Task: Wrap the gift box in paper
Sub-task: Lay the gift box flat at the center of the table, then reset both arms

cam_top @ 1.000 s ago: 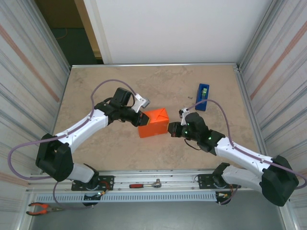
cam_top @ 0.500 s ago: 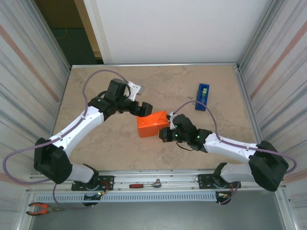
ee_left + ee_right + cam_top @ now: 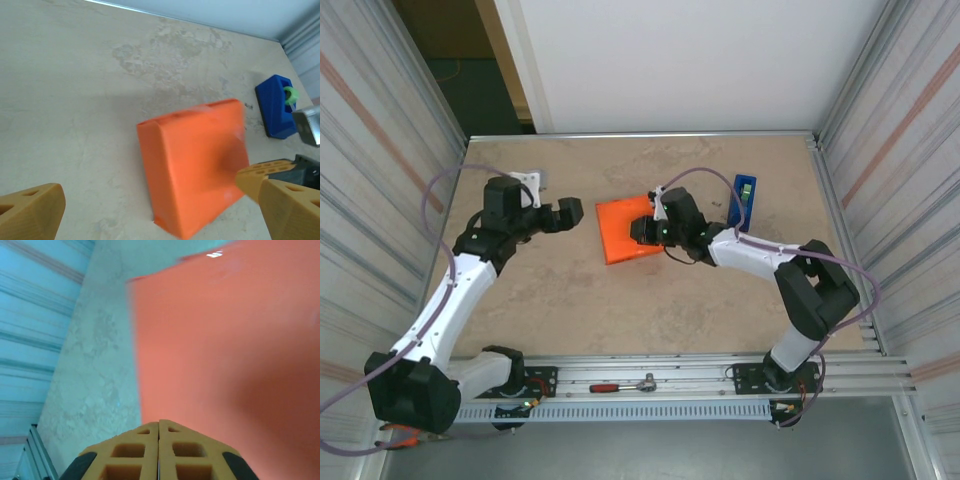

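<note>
Worktop: open surface on the near and far sides of the orange paper, which lies flat as a folded squarish parcel. Left gripper: left of the parcel, apart from its edge, jaws spread wide. Right gripper: over the parcel's right edge, jaws pressed together. Blue tape dispenser: further right.

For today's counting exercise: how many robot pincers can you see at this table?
2. The left pincer is open, left of the folded orange paper and apart from it. The right pincer is shut, at the paper's right edge.
</note>
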